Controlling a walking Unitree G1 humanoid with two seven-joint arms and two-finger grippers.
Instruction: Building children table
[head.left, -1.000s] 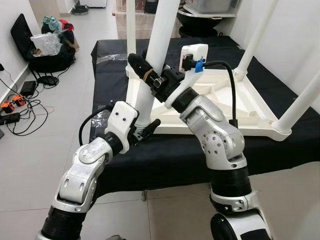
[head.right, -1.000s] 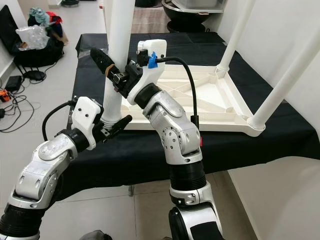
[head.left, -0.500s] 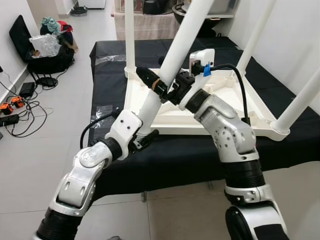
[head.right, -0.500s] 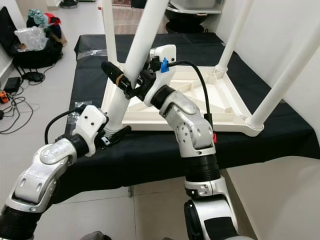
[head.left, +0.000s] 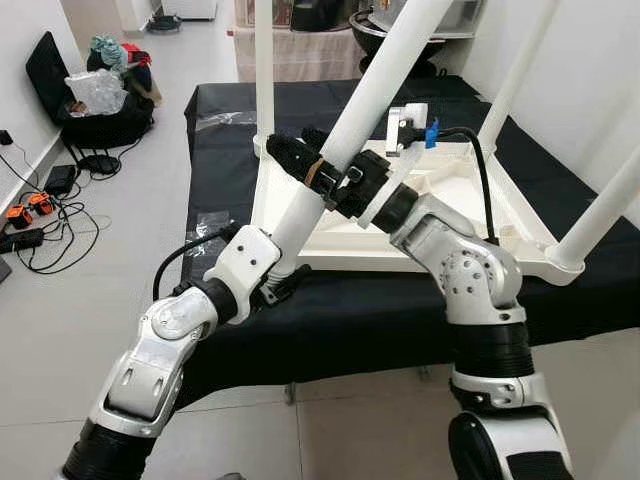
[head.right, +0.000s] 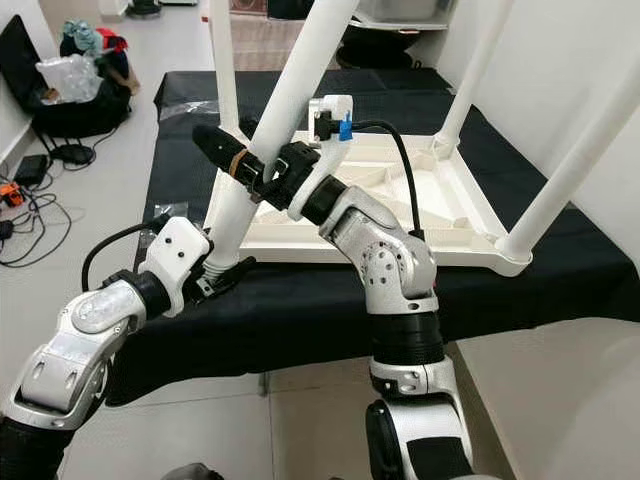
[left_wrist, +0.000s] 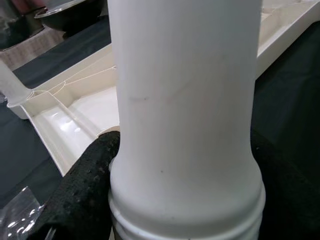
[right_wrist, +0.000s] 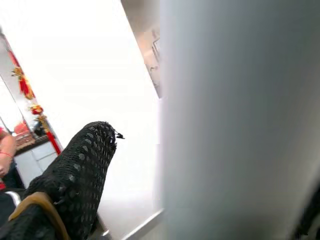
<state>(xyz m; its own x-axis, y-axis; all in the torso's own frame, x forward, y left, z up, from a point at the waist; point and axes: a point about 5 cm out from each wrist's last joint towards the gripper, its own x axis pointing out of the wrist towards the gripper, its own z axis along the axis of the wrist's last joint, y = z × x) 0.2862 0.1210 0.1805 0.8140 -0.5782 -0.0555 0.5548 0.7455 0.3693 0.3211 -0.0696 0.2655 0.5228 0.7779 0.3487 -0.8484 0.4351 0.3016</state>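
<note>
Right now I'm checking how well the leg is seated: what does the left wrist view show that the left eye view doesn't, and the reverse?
The left wrist view alone shows the ridged collar at the foot of the long white plastic table leg, with black fingers pressed on either side.

The left eye view alone shows the leg tilting, the right gripper open around it higher up, and the left gripper at its base.

Both show the upturned white plastic tabletop on the black cloth.
</note>
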